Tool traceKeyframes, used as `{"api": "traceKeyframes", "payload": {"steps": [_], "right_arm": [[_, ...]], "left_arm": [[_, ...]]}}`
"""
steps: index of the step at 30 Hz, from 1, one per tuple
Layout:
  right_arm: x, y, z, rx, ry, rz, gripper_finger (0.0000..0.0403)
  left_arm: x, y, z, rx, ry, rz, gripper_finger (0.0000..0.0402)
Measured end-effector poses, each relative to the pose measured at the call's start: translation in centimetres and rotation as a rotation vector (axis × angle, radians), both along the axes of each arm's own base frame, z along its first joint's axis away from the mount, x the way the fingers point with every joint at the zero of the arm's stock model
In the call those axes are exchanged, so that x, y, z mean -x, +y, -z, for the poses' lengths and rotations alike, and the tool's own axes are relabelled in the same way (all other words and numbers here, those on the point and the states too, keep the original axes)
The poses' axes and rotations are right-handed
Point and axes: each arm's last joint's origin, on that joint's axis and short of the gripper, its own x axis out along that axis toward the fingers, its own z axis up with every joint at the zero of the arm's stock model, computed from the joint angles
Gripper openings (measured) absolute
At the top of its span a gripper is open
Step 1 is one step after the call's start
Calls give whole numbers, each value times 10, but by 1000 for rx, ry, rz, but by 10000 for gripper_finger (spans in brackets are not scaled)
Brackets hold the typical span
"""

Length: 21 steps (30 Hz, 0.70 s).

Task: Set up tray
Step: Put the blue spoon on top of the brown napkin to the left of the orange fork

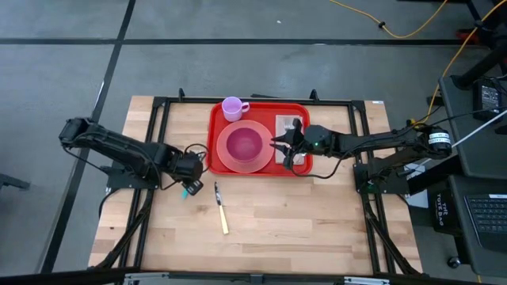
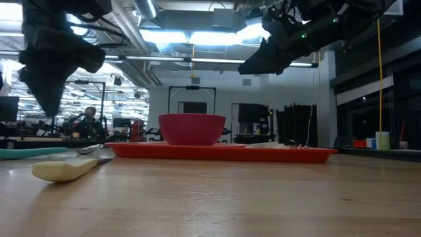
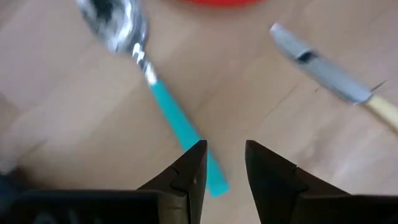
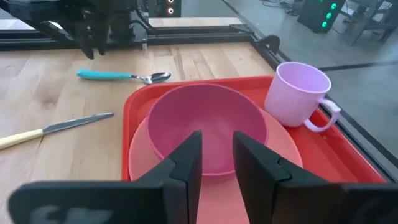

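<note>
Right now the tray [image 1: 260,115] sits flat on the far half of my wooden table [image 1: 269,237], roughly centred between the two arms. On it I see a round pink plate [image 1: 230,162] with a deeper pink bowl [image 1: 244,143] resting in its middle, and a pale lilac mug [image 1: 233,108] standing upright in the tray's far left corner, just beside the plate, handle pointing toward the right arm's side. A white napkin [image 1: 283,125] lies along the tray's right edge.

My right gripper [image 1: 287,146] hangs over that right part of the tray, above the napkin and beside the plate. In the right wrist view its fingers [image 4: 186,165] stand a little apart with a narrow gap and I see nothing between them; the low view shows it raised well above the tray.

Off the tray, on bare wood near its left front corner, lie a spoon [image 4: 124,76] with a teal handle and a knife [image 1: 220,209] with a pale yellow handle, apart from each other.

My left gripper [image 1: 190,176] hovers over the teal end of the spoon, just left of the tray. Its fingers [image 3: 189,174] are parted by a slim gap, empty, with the handle tip showing below them, not clamped.
</note>
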Motion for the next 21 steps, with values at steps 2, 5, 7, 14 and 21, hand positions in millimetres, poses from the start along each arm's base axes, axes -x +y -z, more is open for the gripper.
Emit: {"api": "traceKeyframes", "payload": {"steps": [2, 5, 7, 14, 21], "right_arm": [[0, 0, 1, -15, 11, 5, 94], [1, 0, 3, -26, 26, 9, 94], [1, 0, 3, -27, 27, 8, 94], [0, 2, 2, -45, 10, -45, 94], [0, 2, 2, -47, 8, -49, 94]], "left_arm": [[1, -6, 3, 0, 39, -11, 104], [2, -14, 8, -11, 80, 0, 104], [1, -18, 11, -17, 94, 21, 104], [-1, -28, 21, -26, 151, -22, 104], [-5, -30, 29, -25, 189, -103, 104]]}}
